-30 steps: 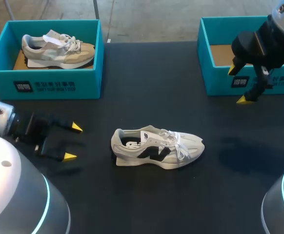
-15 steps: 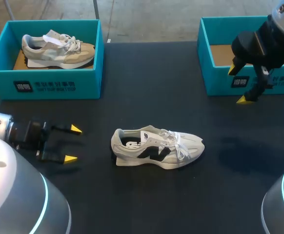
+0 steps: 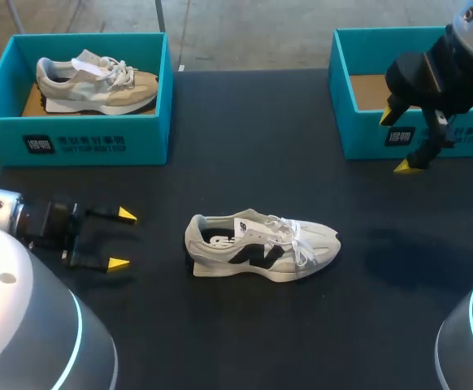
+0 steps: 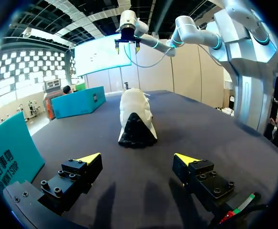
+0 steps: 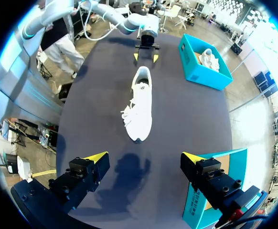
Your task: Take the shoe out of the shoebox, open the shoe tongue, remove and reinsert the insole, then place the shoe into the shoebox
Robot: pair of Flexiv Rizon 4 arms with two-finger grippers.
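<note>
Shoe [image 3: 261,246] is out of its box, on its sole on the worktop [image 3: 245,146], toe toward my right, heel toward my left; nothing holds it. Left jaws: released and empty, 2 yellow tips [image 4: 89,159] spread wide, held low over the worktop, level with the heel but short of it, bare surface between. Wrist view puts the heel [image 4: 137,136] dead ahead, centred between the tips; judged a lined-up approach to steady that end. Right jaws: also released and empty, tips [image 5: 98,156] apart, held high over the front wall of the open shoebox [image 3: 366,134] at my right, well apart from the shoe, whose toe [image 5: 138,137] points at them. Judged parked clear of the work. That shoebox shows cardboard floor and no shoe in the part visible: likely the return place. Second shoebox [image 3: 98,138] at far left carries a beige shoe [image 3: 98,81], untouched. Laces lie across the tongue, not yet opened; insole partly visible. Judged: 1 of 4 steps done, tongue opening next.
</note>
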